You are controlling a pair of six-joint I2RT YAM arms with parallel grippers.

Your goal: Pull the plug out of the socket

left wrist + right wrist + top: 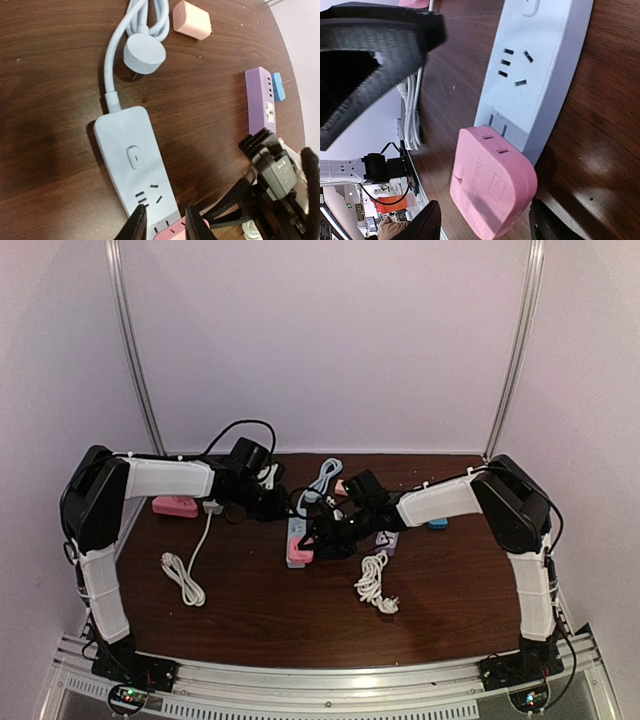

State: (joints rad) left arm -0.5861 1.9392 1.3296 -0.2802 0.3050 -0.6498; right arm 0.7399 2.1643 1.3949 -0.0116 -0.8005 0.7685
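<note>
A pale blue-white power strip lies mid-table. A pink plug sits in its near end, and it also shows in the right wrist view. My right gripper is open, with one finger on each side of the pink plug and gaps visible. My left gripper is open and hovers above the strip. In the top view the left gripper is at the strip's far end and the right gripper is beside the plug.
A round blue plug with a looped cord and a peach adapter lie beyond the strip. A purple strip and a small blue block are to the right. White coiled cables and a pink strip lie nearby.
</note>
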